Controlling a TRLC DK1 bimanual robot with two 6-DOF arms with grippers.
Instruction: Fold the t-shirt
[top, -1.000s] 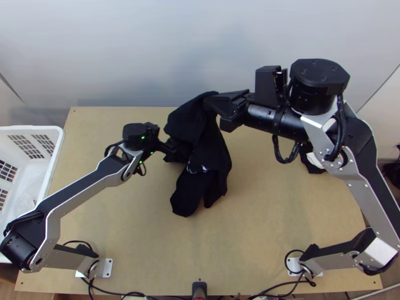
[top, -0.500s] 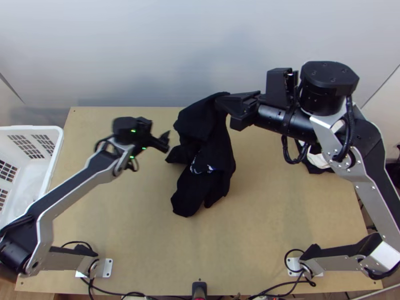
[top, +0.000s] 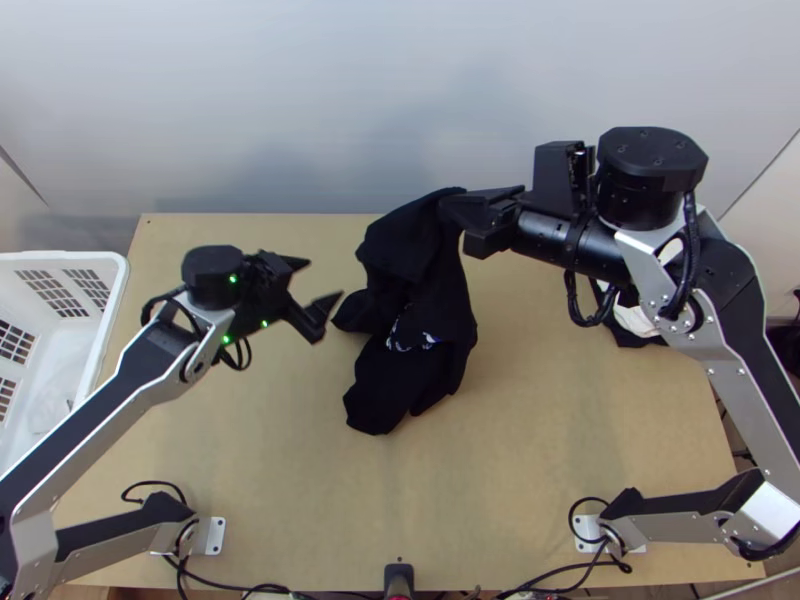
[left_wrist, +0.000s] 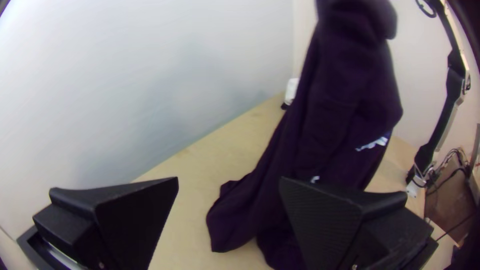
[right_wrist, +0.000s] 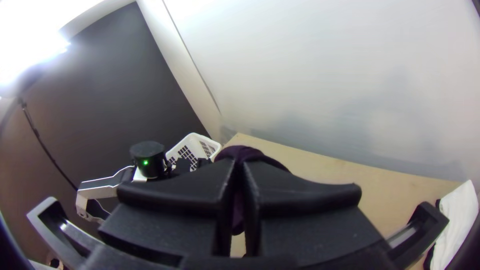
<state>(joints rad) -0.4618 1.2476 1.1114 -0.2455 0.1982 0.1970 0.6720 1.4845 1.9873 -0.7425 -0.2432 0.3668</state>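
The black t-shirt (top: 425, 300) hangs bunched from my right gripper (top: 448, 205), its lower part over the middle of the table, a white print showing. In the right wrist view my right gripper (right_wrist: 240, 172) is shut on the dark cloth (right_wrist: 245, 151). My left gripper (top: 325, 283) is to the left of the shirt, open and apart from it. In the left wrist view the fingers of my left gripper (left_wrist: 228, 182) stand wide apart, and the hanging shirt (left_wrist: 325, 115) is beyond them.
A white basket (top: 112, 290) stands at the table's left edge. A white and black cloth (top: 632, 315) lies on the right side, partly under the right arm. A pale wall (top: 300, 110) rises behind the table (top: 540, 470).
My left gripper has let go of the shirt and drawn back to the left, opening. My right gripper has shifted a little to the right, the shirt still hanging from it.
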